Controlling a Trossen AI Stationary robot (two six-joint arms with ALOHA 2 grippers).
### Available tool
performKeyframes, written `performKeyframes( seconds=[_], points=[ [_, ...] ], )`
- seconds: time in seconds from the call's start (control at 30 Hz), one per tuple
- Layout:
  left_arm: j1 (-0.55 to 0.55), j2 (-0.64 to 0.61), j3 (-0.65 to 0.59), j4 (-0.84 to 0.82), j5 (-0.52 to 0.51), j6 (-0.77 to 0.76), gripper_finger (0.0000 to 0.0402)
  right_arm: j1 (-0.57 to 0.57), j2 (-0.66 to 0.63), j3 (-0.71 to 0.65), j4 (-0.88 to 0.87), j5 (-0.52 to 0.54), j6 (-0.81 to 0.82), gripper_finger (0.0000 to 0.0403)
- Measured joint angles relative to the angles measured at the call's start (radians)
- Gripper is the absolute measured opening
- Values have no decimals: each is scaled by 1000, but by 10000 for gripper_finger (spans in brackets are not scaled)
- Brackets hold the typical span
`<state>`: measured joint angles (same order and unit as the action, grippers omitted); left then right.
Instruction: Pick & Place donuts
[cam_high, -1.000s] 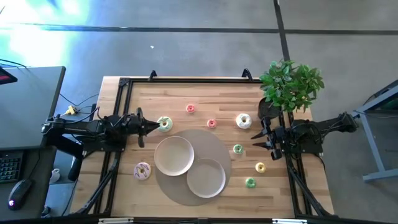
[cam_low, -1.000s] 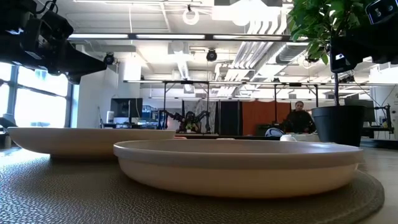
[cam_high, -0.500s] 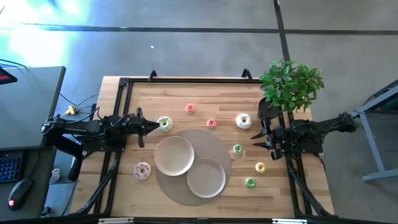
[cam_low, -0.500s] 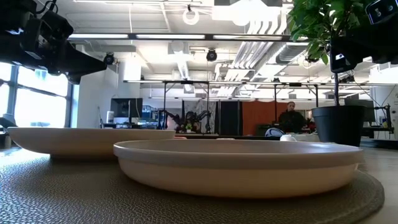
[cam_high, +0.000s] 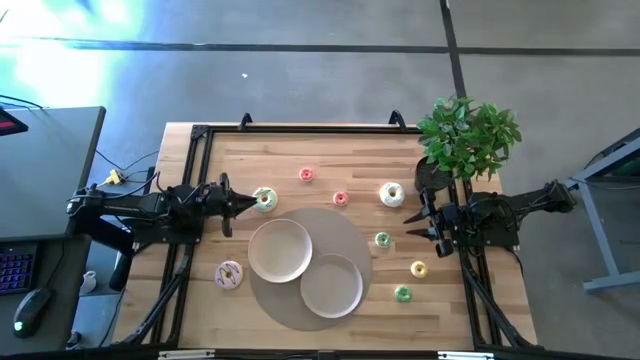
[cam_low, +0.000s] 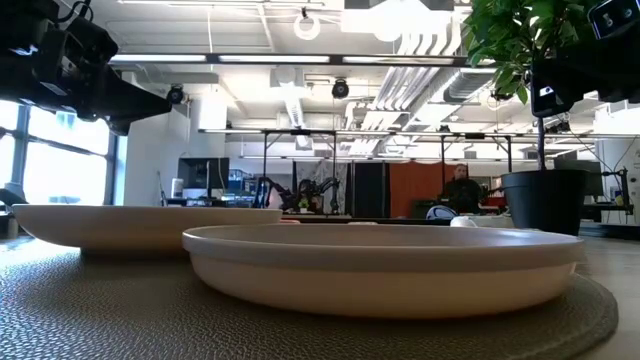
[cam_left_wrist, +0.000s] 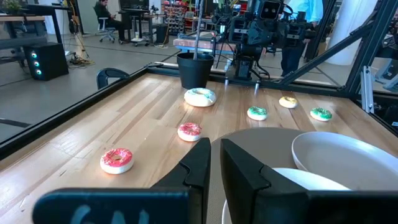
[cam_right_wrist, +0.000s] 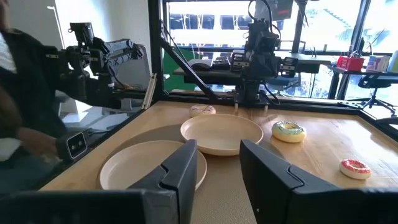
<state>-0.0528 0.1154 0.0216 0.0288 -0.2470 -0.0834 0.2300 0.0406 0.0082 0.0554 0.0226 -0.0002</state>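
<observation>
Donuts lie flat on the wooden table (cam_high: 330, 150): a white-iced one (cam_high: 391, 194), a green-iced one (cam_high: 264, 199), a pink-sprinkled one (cam_high: 229, 274), and mini ones in pink (cam_high: 306, 175), red (cam_high: 340, 198), green (cam_high: 382, 239), yellow (cam_high: 418, 268) and green (cam_high: 402, 293). My left gripper (cam_high: 243, 203) hovers at the table's left side, just left of the green-iced donut. Its fingers (cam_left_wrist: 198, 165) are shut but for a narrow slit, and it holds nothing. My right gripper (cam_high: 412, 222) hovers open and empty at the right side, between the white donut and the green mini.
Two pale round plates (cam_high: 280, 249) (cam_high: 331, 285) sit on a round grey mat (cam_high: 350, 235) at the table's middle and near side. A potted plant (cam_high: 465, 135) stands at the far right corner. A black frame (cam_high: 300, 128) borders the table. A person shows in the room behind (cam_low: 460, 188).
</observation>
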Motion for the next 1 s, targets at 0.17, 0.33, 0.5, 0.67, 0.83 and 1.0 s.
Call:
performKeyframes(
  seconds=[0.17,0.33,0.5,0.67,0.83,1.0],
  points=[
    [0,0,0,0,0,0,34,0,0,0,0,0,0,119],
    [0,0,0,0,0,0,34,0,0,0,0,0,0,119],
    [0,0,0,0,0,0,34,0,0,0,0,0,0,119],
    [0,0,0,0,0,0,34,0,0,0,0,0,0,119],
    [0,0,0,0,0,0,34,0,0,0,0,0,-6,119],
    [0,0,0,0,0,0,34,0,0,0,1,0,-81,119]
  ],
)
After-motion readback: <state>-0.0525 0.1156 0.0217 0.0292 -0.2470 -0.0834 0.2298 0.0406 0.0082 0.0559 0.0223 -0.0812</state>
